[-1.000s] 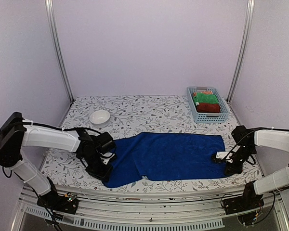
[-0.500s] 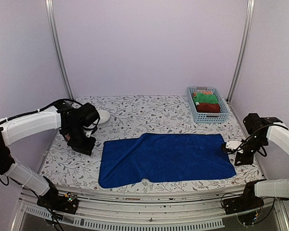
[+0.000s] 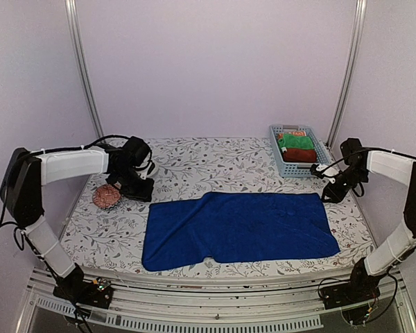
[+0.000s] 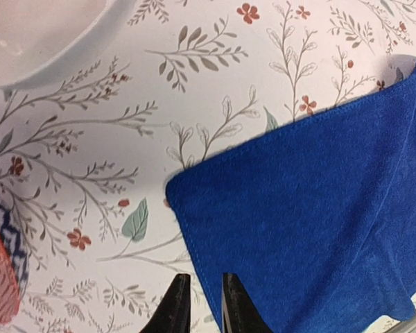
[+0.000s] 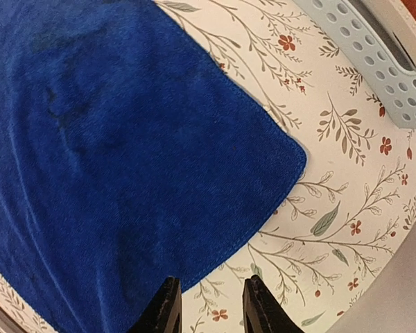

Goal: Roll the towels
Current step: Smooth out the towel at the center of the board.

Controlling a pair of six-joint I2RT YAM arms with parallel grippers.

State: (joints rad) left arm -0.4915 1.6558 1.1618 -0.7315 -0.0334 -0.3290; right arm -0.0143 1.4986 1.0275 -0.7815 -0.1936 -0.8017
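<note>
Top external view shows the blue towel (image 3: 239,225) spread flat on the tabletop (image 3: 208,163). I judge this to be the right start for rolling, and no turn of the roll is made yet. The dark red towel (image 3: 299,155) lies beyond the blue towel's far right corner, in the basket (image 3: 301,171) beside a green cloth (image 3: 296,142), so it seems to be rolled up already. The left arm (image 3: 76,163) hangs just beyond the blue towel's far left corner and the right arm (image 3: 392,164) just beyond its far right corner. Probably each is placed to reach one corner, so that the cloth rolls evenly. The wrist views give what the top view cannot. The left jaws stand a little apart, holding nothing, over the blue towel's left edge. The right jaws stand wider apart, also empty, over the edge near the rounded right corner. The left wrist view also shows a white bowl (image 4: 35,35) beyond the towel's left corner, which the arm hides from above. Only the top view shows the whole blue towel and both arms together.
</note>
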